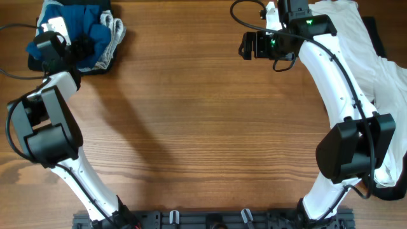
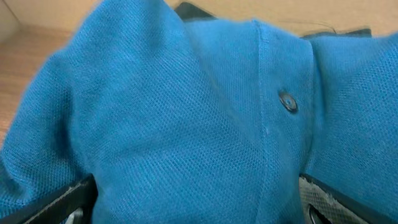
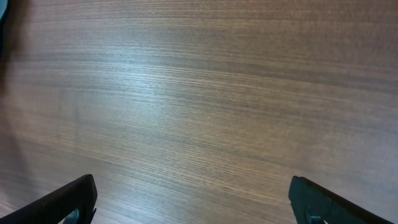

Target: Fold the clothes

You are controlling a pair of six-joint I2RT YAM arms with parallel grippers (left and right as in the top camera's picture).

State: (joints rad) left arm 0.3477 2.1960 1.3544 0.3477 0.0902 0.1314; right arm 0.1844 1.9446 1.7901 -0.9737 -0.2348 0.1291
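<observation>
The dark-blue shirt (image 1: 81,18) lies bunched in a pile at the far left corner of the table. My left gripper (image 1: 81,46) is down on that pile. In the left wrist view the blue knit fabric (image 2: 186,112) fills the frame, with a placket and a small dark button (image 2: 287,102). The left fingers (image 2: 199,208) stand wide apart with the fabric bulging between them. My right gripper (image 1: 245,44) hovers at the far middle-right, open and empty; its wrist view shows only bare wood between the fingers (image 3: 193,202).
A pale striped piece (image 1: 114,32) lies against the blue shirt, on a dark tray (image 1: 95,67). A large white garment (image 1: 375,57) is heaped along the right edge behind the right arm. The wooden table (image 1: 203,127) spans the middle.
</observation>
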